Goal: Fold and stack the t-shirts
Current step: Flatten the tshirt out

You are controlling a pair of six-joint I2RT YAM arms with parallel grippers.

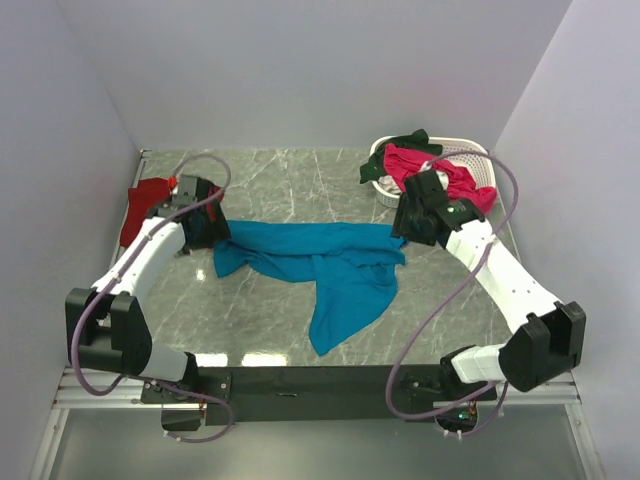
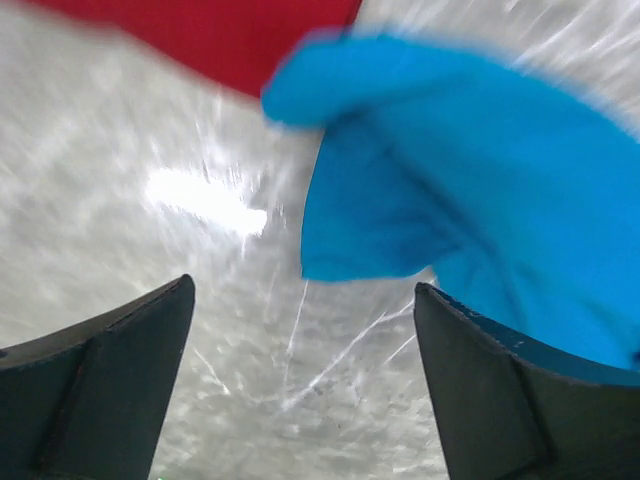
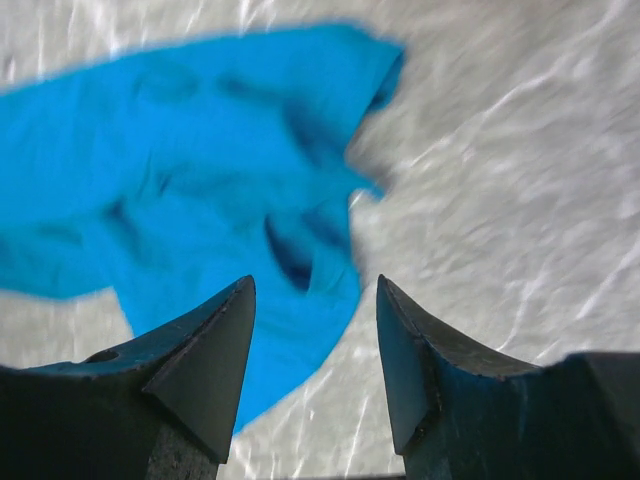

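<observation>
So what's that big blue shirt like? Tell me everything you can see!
The teal-blue t-shirt is soft, plain cloth, not folded yet. It lies crumpled on the grey marbled table, stretched in a wrinkly band from left to right, with one wide part spreading toward the near edge. The left gripper is at its left end and the right gripper at its right end, both open with nothing pinched between their fingers.
</observation>
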